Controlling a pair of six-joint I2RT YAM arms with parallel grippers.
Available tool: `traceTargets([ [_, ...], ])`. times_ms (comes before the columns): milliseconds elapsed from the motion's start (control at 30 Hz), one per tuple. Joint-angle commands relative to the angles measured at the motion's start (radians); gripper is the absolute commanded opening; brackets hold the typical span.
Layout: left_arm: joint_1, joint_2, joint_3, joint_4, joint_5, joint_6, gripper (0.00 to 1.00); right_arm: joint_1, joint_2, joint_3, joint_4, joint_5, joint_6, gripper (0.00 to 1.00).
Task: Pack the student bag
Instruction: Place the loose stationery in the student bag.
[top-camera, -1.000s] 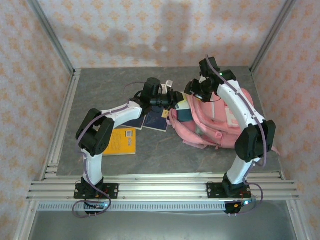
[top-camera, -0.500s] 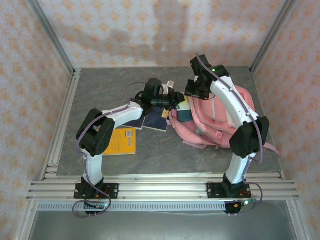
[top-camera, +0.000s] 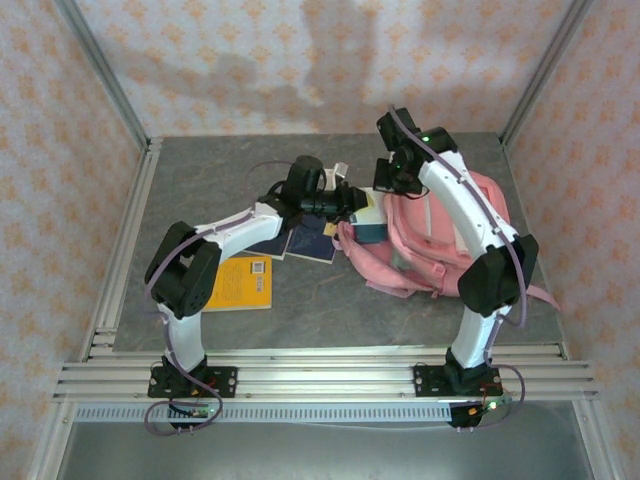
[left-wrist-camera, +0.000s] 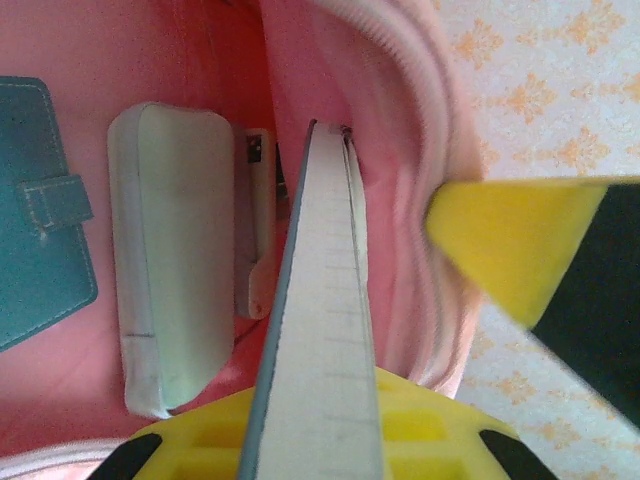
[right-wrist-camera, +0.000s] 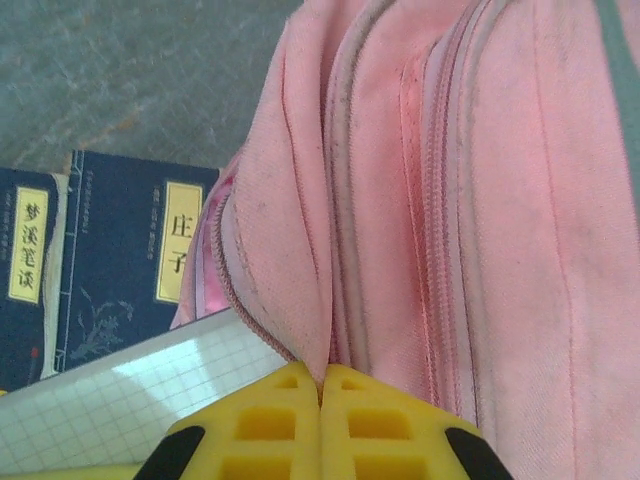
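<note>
From above, the bag (top-camera: 440, 250) lies on the right half of the table (top-camera: 200, 170), its mouth facing left toward some blue books (top-camera: 305, 242), with a yellow book (top-camera: 245, 283) nearer the left arm. The left gripper (top-camera: 350, 200) is at the mouth and the right gripper (top-camera: 392, 182) is just beside it at the bag's far-left corner; from this height I cannot tell how either one stands. In the left wrist view the left gripper's jaws are narrow, clamped on a thin squared notebook (left-wrist-camera: 320, 330) seen edge-on. The notebook's far end is inside the pink lining, next to a pale case (left-wrist-camera: 165, 260) and a teal wallet (left-wrist-camera: 40, 210) lying in the bag. In the right wrist view the right gripper's jaws are fully closed, pinching a fold of the bag's rim beside the zip. The notebook's gridded page shows at lower left and the blue books lie beyond on the table. As I judge it, there are four risks. The pinch is on thin fabric and could slip, letting the mouth sag onto the notebook. The notebook's leading corner could snag on the zip or butt against the case and buckle. Released too early, the notebook could slide back out. The grippers also work so close together that a sideways move could knock one into the other.
</note>
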Motion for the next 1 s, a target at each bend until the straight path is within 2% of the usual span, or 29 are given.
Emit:
traceTargets([
  [0,0.023,-0.06,0.023,-0.042,-0.009,0.081,0.0,-0.009,-0.1,0.078,-0.025,0.088,-0.001,0.0],
  [267,0.006,0.006,0.11,-0.138,-0.009,0.132,0.0,-0.029,-0.159,0.129,-0.056,0.064,0.011,0.0],
  [400,-0.016,0.064,0.154,-0.124,-0.007,0.122,0.0,-0.042,-0.188,0.113,-0.035,0.035,0.018,0.0],
  [600,-0.087,0.181,0.284,-0.114,0.001,0.098,0.0,-0.053,-0.194,0.118,-0.022,0.01,0.038,0.0],
  [833,-0.184,0.371,0.476,-0.095,-0.039,0.034,0.0,-0.055,-0.195,0.1,0.019,-0.023,0.077,0.0],
  [900,-0.218,0.451,0.539,-0.027,-0.05,-0.042,0.05,-0.055,-0.207,0.073,0.046,-0.033,0.098,0.0],
  [967,-0.239,0.519,0.604,0.025,-0.057,-0.114,0.22,-0.055,-0.213,0.046,0.065,-0.043,0.116,0.0],
])
